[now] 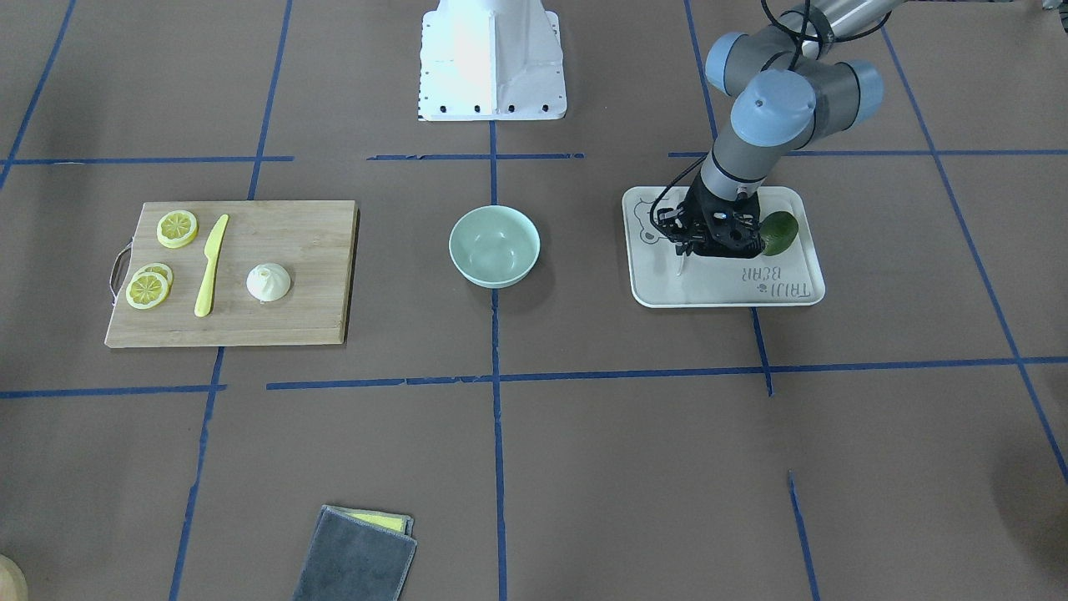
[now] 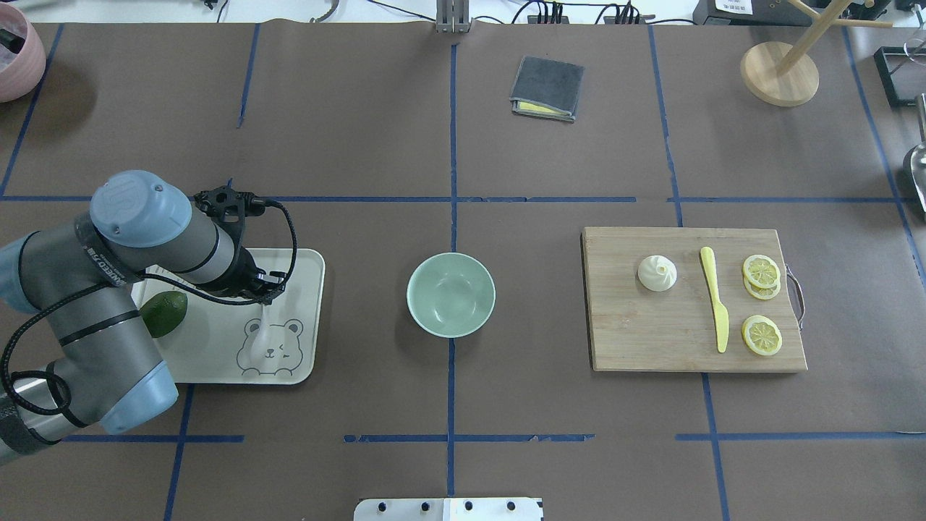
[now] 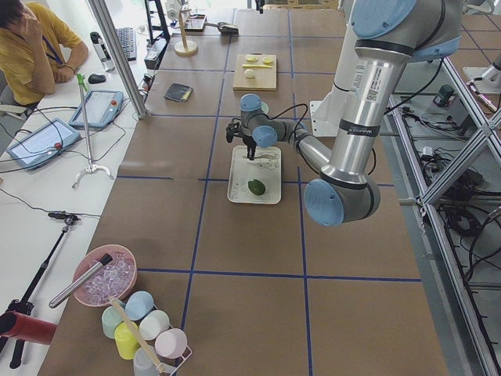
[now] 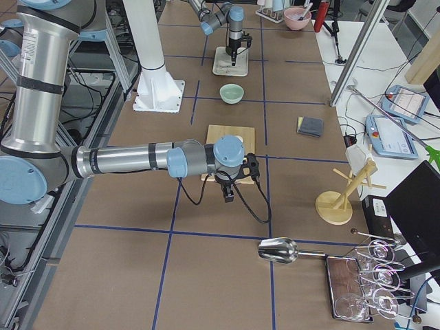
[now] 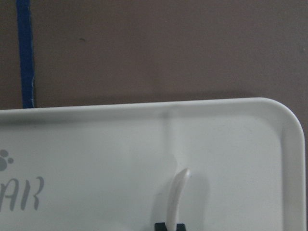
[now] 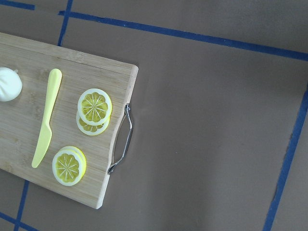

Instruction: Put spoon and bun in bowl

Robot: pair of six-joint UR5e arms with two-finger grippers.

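Beige-grey plastic first: clamps the spoon (image 5: 176, 195) by one end in the left gripper (image 5: 168, 226), fingers closed right down on it, and lets the rest hang curving toward the white tray (image 2: 210, 358). Cannot tell whether clear of the tray floor or just brushing it. Pinches it across the thin edge, probably because so flat a piece offers nothing else to hold. Ignores the green fruit (image 1: 780, 232) just beside, on the same tray. Has the mint bowl (image 2: 414, 297) empty at mid-table, between tray and wooden board (image 2: 629, 340), so within reach from both sides. Leaves the bun (image 2: 657, 273) on that board, near the yellow knife (image 2: 715, 297) and apart from the lemon slices (image 2: 761, 271), untouched. Parks the right gripper (image 4: 229, 191) above the table just off the board's handle end, likely ready for the bun; cannot tell from the side view whether open or closed.
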